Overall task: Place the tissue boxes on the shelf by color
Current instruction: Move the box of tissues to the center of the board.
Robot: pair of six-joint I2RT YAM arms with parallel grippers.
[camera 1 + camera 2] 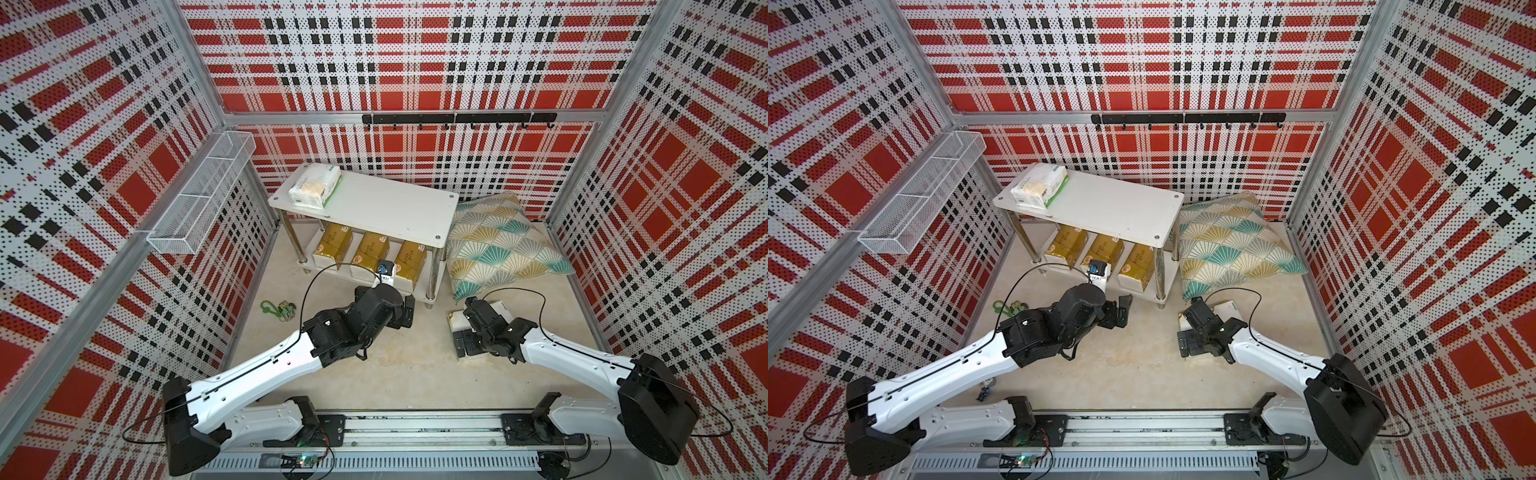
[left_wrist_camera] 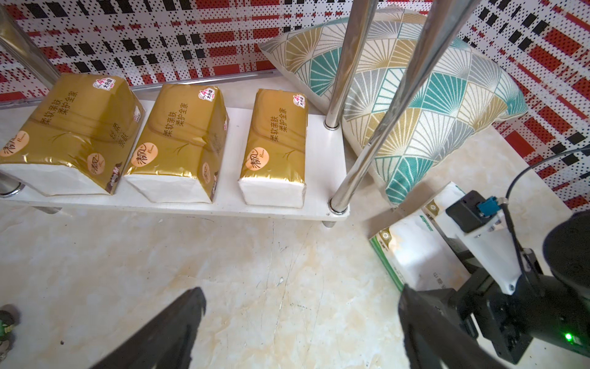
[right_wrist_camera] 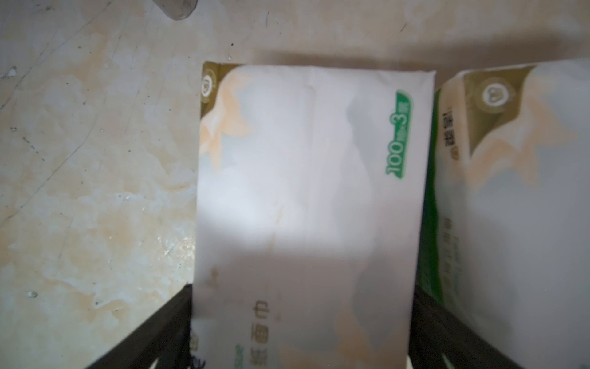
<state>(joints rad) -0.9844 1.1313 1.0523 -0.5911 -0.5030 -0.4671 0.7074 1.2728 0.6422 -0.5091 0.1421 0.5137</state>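
Observation:
The shelf (image 1: pixel 386 208) stands at the back. One white tissue box (image 1: pixel 313 185) lies on the left end of its top board. Three gold tissue boxes (image 2: pixel 73 134) (image 2: pixel 178 143) (image 2: pixel 274 147) sit in a row on the lower board (image 2: pixel 325 166). My left gripper (image 2: pixel 300 289) hangs open and empty over the floor, just in front of that lower board. My right gripper (image 3: pixel 301 289) is low on the floor to the right of the shelf, open around a white tissue box (image 3: pixel 306 179). Its fingers are along both long sides. Another white tissue box (image 3: pixel 517 191) lies right beside it.
A teal-and-gold pillow (image 1: pixel 498 245) leans against the shelf's right legs, just behind the two white packs on the floor. A white wire basket (image 1: pixel 199 195) hangs on the left wall. A black hook rail (image 1: pixel 457 118) crosses the back wall. Small green clutter (image 1: pixel 276 309) lies on the floor at left.

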